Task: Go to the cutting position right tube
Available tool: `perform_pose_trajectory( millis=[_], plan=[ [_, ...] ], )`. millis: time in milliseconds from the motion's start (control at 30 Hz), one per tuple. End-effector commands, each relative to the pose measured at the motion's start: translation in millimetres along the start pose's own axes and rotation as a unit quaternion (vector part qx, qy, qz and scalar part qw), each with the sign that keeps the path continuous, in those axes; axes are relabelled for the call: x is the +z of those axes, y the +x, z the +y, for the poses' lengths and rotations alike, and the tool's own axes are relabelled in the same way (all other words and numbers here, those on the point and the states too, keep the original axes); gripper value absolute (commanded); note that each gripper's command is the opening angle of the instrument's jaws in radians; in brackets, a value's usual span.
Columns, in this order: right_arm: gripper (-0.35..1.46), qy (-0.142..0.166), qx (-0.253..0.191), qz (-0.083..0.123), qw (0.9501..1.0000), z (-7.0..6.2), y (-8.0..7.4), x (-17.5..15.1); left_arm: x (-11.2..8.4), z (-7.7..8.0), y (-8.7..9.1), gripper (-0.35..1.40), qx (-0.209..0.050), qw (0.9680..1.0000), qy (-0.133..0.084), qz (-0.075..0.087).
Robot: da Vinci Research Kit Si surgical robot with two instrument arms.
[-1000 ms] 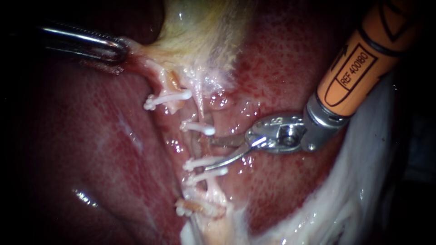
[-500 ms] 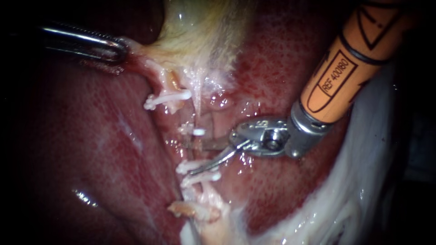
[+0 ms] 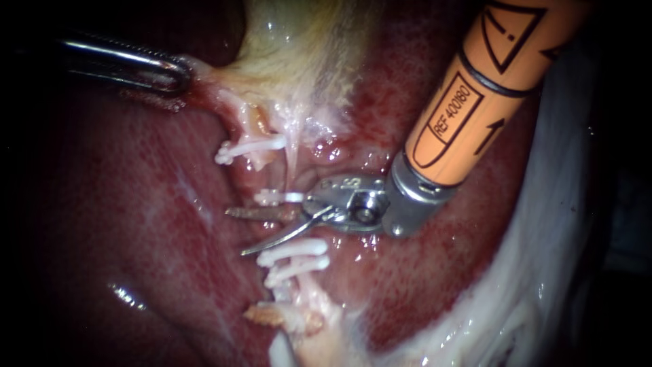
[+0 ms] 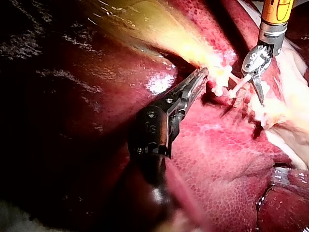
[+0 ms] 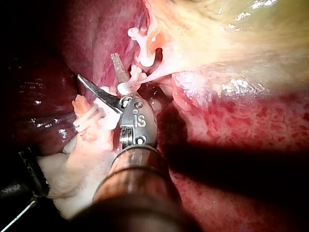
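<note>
Glistening red liver (image 3: 136,224) fills the background, with the pale yellow gallbladder (image 3: 299,54) lying on it. The left instrument (image 3: 178,75) has its jaws clamped on the gallbladder's edge, drawing the tissue taut. From the gallbladder's neck the thin right tube (image 3: 293,170) runs away across the liver, carrying one white clip (image 3: 278,197) nearer the gallbladder and two more clips (image 3: 292,250) farther from it; the right instrument (image 3: 236,232) has its two blades spread wide across the tube in the stretch between them.
</note>
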Motion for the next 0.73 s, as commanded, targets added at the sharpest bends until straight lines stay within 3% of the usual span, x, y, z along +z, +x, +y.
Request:
perform_pose_trajectory(
  millis=[33,367,733],
  plan=[
    [1.29,0.001,0.000,-0.001,1.0000,-0.3,0.3,0.0,0.0,0.0,0.0,-0.35,0.000,1.0000,0.000,0.000],
    [1.29,0.009,0.005,0.005,0.9999,-3.2,3.0,0.3,0.0,-0.1,0.0,-0.35,0.000,1.0000,0.001,0.000],
    [1.29,0.006,0.011,0.007,0.9999,-3.3,3.1,0.2,0.0,-0.1,0.0,-0.35,0.000,1.0000,0.001,0.000]
  ],
)
